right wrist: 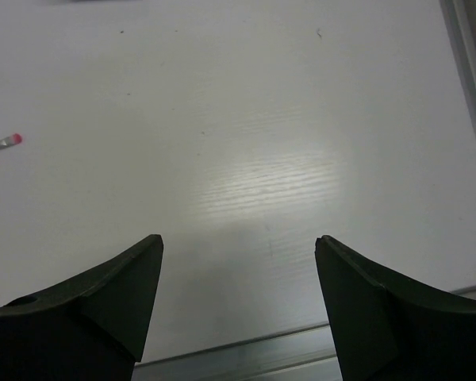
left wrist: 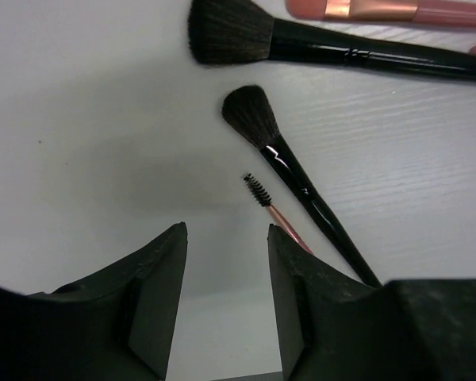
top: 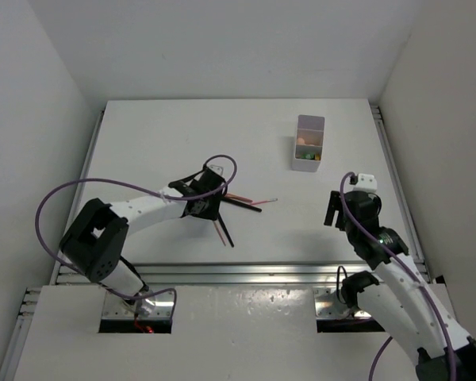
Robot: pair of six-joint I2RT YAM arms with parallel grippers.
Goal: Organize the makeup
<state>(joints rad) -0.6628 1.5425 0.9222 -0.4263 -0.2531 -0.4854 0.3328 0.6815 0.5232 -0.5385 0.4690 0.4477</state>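
Observation:
The makeup on the table is a loose cluster: two black-handled brushes (top: 243,205), one large (left wrist: 222,32) and one smaller (left wrist: 251,116), a thin pink spoolie wand (left wrist: 259,190), a pink brush with a copper ferrule and a thin pink tool with a silver end. My left gripper (top: 206,202) (left wrist: 226,230) hovers low over the cluster's left end. Its jaws stand apart with only bare table between them, and the wand's handle runs under the right finger (left wrist: 289,270). My right gripper (top: 332,210) (right wrist: 238,240) is open over bare table, well right of the cluster. The thin tool's pink tip (right wrist: 14,139) shows at its far left.
A translucent white two-compartment box (top: 309,143) stands at the back right with small green and peach items inside. A metal rail (top: 262,274) runs along the near table edge, and another rail (top: 393,182) lines the right side. White walls enclose the table.

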